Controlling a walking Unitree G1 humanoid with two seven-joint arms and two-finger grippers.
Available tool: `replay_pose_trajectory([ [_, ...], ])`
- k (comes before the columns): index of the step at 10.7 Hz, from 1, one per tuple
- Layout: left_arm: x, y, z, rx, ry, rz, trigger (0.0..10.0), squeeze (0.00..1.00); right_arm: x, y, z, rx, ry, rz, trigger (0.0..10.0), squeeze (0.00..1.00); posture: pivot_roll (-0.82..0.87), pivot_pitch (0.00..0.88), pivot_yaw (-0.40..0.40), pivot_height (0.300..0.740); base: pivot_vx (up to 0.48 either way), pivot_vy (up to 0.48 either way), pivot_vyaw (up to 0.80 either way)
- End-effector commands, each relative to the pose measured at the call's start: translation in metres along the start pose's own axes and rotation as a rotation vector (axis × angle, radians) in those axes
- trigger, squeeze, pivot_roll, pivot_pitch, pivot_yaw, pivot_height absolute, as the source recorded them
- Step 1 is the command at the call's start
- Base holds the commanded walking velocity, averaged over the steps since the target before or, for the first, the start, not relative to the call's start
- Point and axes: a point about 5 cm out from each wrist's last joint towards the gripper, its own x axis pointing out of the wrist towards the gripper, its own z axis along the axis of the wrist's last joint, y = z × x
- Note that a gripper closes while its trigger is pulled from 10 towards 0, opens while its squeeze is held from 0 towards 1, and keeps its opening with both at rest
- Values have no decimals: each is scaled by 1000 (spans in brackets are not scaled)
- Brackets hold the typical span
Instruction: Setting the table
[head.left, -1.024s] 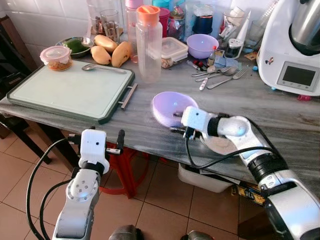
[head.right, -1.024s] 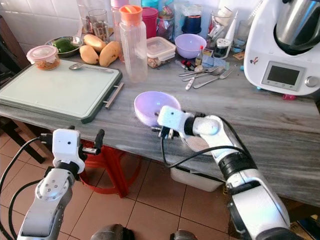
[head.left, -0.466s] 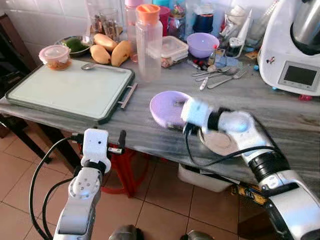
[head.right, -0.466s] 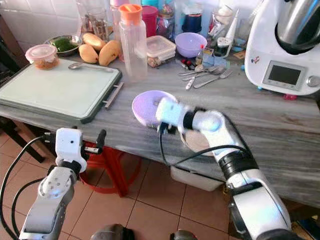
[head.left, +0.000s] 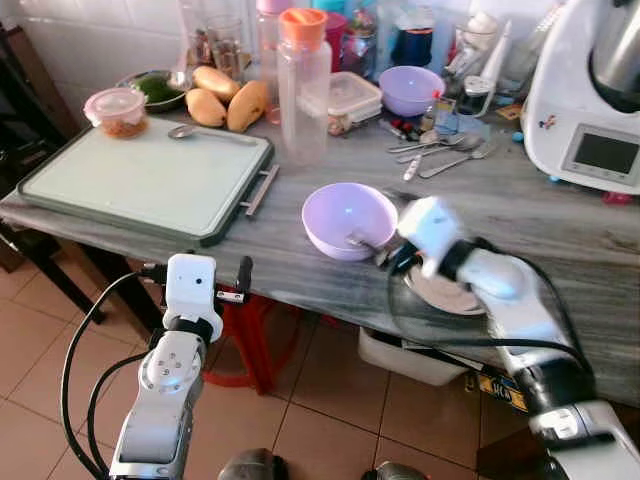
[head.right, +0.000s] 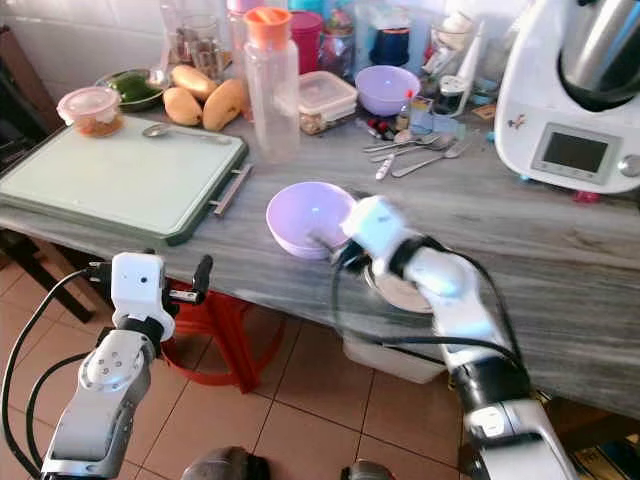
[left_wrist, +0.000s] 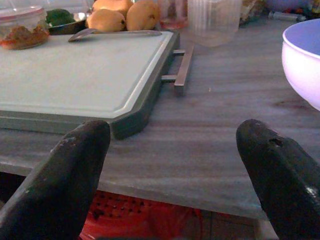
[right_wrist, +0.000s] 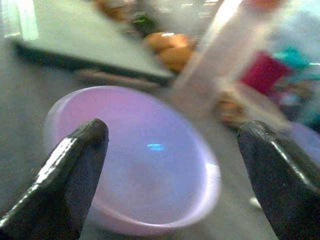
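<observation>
On the grey marble counter (head.left: 560, 215) my right gripper (right_wrist: 165, 175) spreads its fingers wide beside the upright lilac bowl (head.left: 349, 218) (holding nothing); left gripper (left_wrist: 175, 165) equally splayed at the front edge.

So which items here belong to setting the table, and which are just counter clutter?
In the job: lilac plastic bowl near the counter edge; right gripper, open beside it; small round plate under that arm.

Lying about: green cutting board; clear orange-capped bottle; mangoes; white kitchen appliance.
</observation>
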Motion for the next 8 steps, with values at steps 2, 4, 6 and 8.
replay_pose_trajectory([
  [2,-1,4,-1,8,5,14,10000,0,-14,-12,1,45,1,-203,10000,1000,31,0,25,740,0,0,0],
  [4,-2,3,0,14,8,1,10000,0,-24,-17,-4,155,34,-366,10000,1000,30,0,39,740,0,0,0],
  [6,-3,5,-3,12,26,-10,10000,0,-28,-2,-20,236,145,-378,10000,1000,32,0,38,740,0,0,0],
  [8,-4,3,-3,12,30,-6,10000,0,-36,5,-33,305,248,-369,10000,996,34,0,28,740,0,0,0],
])
